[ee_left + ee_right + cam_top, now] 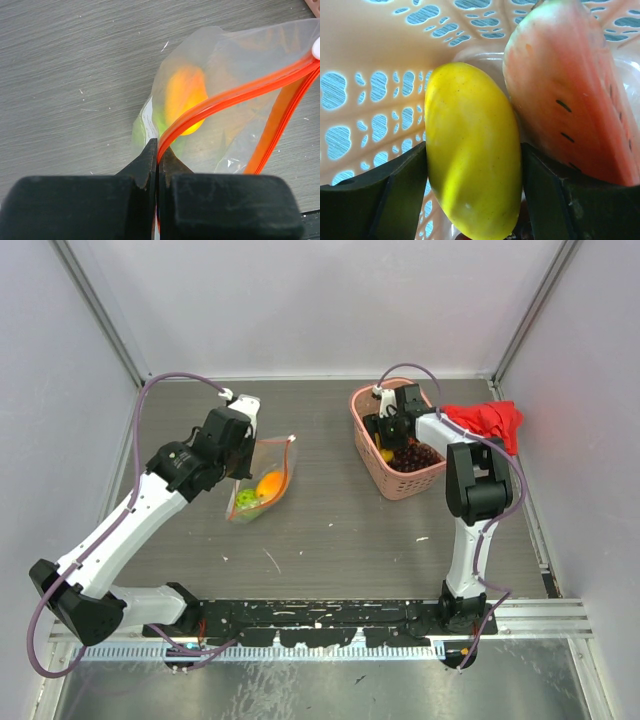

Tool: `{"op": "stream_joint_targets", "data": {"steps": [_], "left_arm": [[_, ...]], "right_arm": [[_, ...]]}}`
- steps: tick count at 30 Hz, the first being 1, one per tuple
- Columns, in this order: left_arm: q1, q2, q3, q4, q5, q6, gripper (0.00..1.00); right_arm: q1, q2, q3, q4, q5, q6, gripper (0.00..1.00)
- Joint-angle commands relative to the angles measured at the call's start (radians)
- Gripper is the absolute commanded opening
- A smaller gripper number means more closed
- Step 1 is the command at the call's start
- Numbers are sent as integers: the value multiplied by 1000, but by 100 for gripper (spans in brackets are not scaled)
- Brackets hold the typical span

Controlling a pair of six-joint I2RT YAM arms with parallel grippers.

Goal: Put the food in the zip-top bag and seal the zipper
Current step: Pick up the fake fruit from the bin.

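Left jaws are pinching shut on the zipper, holding the zip-top bag open left of tabletop centre. Right jaws are gripping wide on the yellow piece in the basket, far right. I'm judging transfer next: lifting, carrying to the mouth. Only the right wrist view is showing that contact.

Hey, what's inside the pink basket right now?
The pink basket holds a yellow piece gripped by the right end effector, a watermelon slice beside it, and a dark purple grape bunch. The right arm covers the basket's far end, so anything else there is hidden.
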Motion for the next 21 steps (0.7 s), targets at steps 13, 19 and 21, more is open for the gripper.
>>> {"op": "stream_joint_targets", "data": {"steps": [13,19,21], "left_arm": [[32,-42,1,83,70,-16,0],[47,-51,-2,93,111,-24,0],[54,-54,-2,96,132,-29,0]], "right_arm": [[-5,-162,-25,1,33,13,43],[-6,-272,-48,-18,102,62,34],[-5,-314,-57,-29,127,81,31]]}}
